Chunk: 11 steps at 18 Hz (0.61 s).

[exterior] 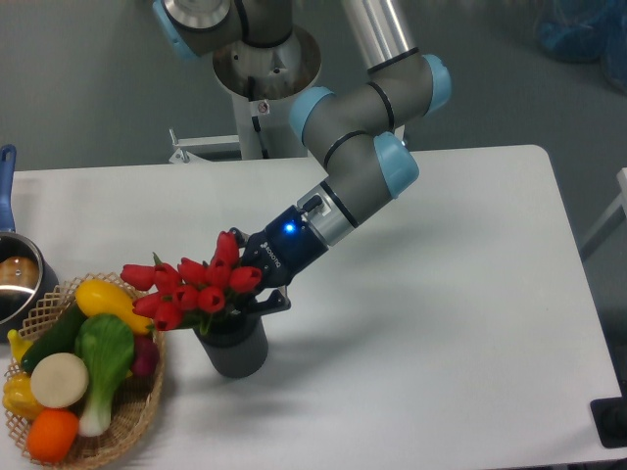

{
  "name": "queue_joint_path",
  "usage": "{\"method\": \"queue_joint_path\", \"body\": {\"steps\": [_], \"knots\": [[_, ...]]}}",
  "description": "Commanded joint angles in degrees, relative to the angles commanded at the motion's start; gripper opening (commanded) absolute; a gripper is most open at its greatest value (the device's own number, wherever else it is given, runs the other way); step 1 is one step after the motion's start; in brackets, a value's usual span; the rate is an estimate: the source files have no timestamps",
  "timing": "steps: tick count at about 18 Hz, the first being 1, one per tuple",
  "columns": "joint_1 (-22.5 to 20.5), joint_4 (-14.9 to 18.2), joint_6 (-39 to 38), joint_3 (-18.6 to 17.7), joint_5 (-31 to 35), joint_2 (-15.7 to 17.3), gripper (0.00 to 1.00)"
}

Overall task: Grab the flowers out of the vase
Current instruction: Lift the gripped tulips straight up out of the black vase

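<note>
Leaning out to the left over the mouth of the vase [233, 345], the flowers [193, 285] sit as a loose fan of red heads, their stems hidden where they run down behind the blooms toward the dark ribbed cylinder, so I cannot tell whether the stem ends are inside it or just clear of its rim. The gripper [247, 286] comes in from the right at a slant, its dark fingers buried under the right-hand blooms just above the vase; they appear closed around the bunch near the stems, though the petals cover the actual contact. That low hold near the stems makes sense: squeezing the heads would crush them, and a grip close to the vase mouth lets the bunch be drawn straight up. The slanted approach probably explains why the tulips tip away from the arm [362, 166]. The vase stands upright on the white table [441, 323], free of the fingers as far as I can see. Just to its left a wicker basket [127, 416] of toy vegetables [83, 357] lies close under the outermost blooms, and a steel pot [15, 284] sits at the table's left edge.
</note>
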<state>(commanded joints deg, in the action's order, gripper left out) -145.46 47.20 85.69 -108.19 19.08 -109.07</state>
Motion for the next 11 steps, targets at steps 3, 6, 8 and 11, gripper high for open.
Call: {"method": "queue_joint_path", "body": {"steps": [3, 6, 8, 11], "knots": [[-0.3, 0.0, -0.2, 0.0, -2.2, 0.2, 0.28], [-0.7, 0.1, -0.8, 0.0, -4.0, 0.7, 0.28], [-0.7, 0.1, -1.9, -0.2, -4.1, 1.6, 0.28], [-0.9, 0.1, -2.6, -0.1, -4.7, 2.1, 0.28]]}}
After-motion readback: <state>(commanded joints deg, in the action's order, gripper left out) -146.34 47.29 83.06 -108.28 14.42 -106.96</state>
